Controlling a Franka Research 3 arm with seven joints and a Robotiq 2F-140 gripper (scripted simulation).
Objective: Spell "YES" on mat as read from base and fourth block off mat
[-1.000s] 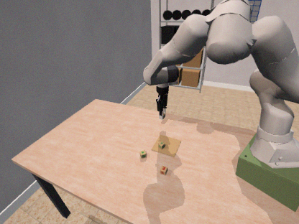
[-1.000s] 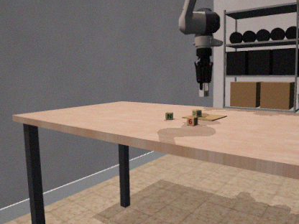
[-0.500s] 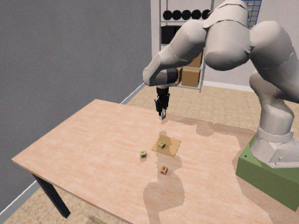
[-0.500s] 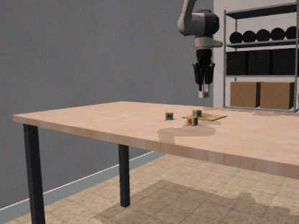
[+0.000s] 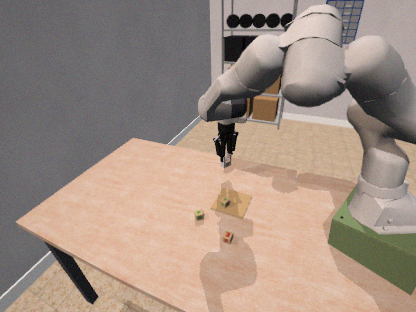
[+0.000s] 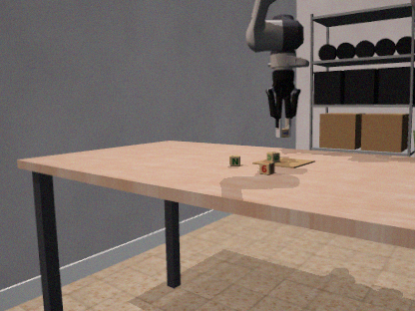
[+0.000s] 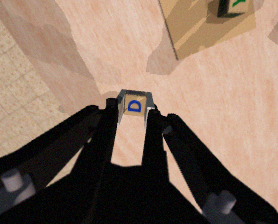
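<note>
My gripper [image 5: 226,163] is shut on a small wooden block with a blue letter like a D [image 7: 134,105] and holds it a little above the table, beside the far edge of the tan mat [image 5: 231,203]. The held block also shows in the exterior view [image 6: 284,133]. One block with green lettering [image 5: 225,202] lies on the mat and shows at the top edge of the wrist view [image 7: 232,7]. A green N block [image 6: 234,161] [image 5: 199,215] lies off the mat on the table. A block with a red character [image 6: 266,167] lies off the mat nearer the base [image 5: 228,237].
The green robot pedestal [image 5: 370,243] stands at the table's right side. A metal shelf with boxes and black balls [image 6: 364,78] stands beyond the table. The mat also shows in the wrist view [image 7: 210,25].
</note>
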